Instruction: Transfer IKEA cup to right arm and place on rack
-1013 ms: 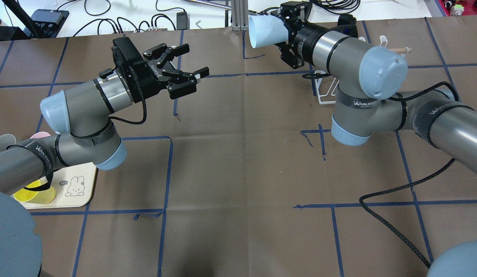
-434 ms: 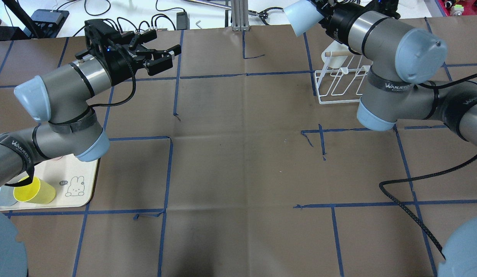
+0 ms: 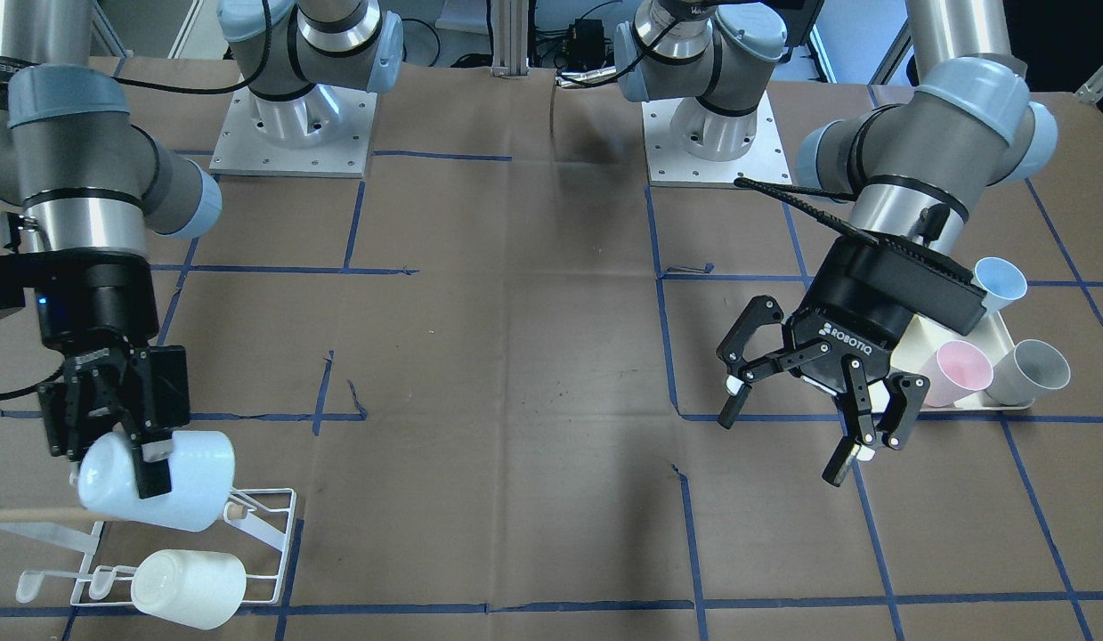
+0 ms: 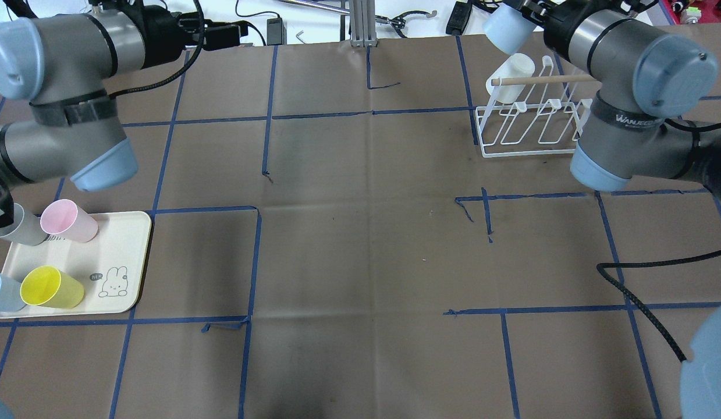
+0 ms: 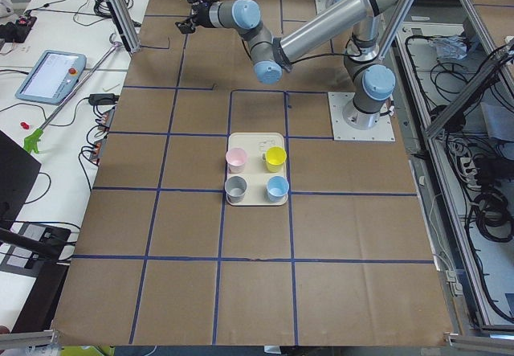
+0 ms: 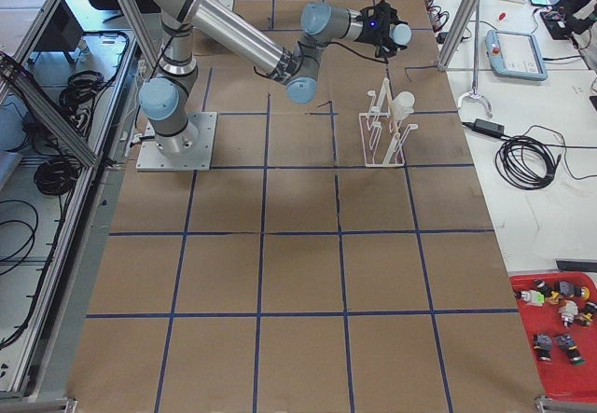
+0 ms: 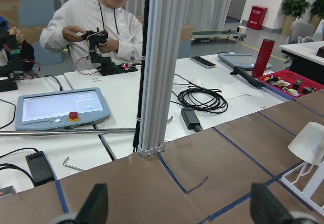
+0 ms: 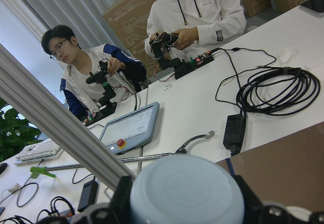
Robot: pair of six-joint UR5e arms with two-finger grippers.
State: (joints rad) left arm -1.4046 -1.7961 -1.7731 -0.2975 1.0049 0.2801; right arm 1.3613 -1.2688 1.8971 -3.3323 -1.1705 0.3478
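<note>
Brown paper table with a blue tape grid; benches and operators behind. Change since a second ago: the right arm has swung from upper centre of the overhead view to the upper right corner. It carried the pale blue IKEA cup with it. The left arm has pulled back to the upper left.

The right gripper is clamped on the cup's closed end. The cup lies nearly on its side in the lower left of the front-facing view, well above the dowel handle of the rack. Cup and dowel don't touch. A white cup already sits on a prong below it.

The left gripper is at the right of the front-facing view, jaws spread wide and holding nothing. It hangs beside the cream tray with the pink cup, grey cup, yellow cup and another blue cup.

Read: handover done, only placement left. Cup still needs turning mouth-down over a free prong before release.
</note>
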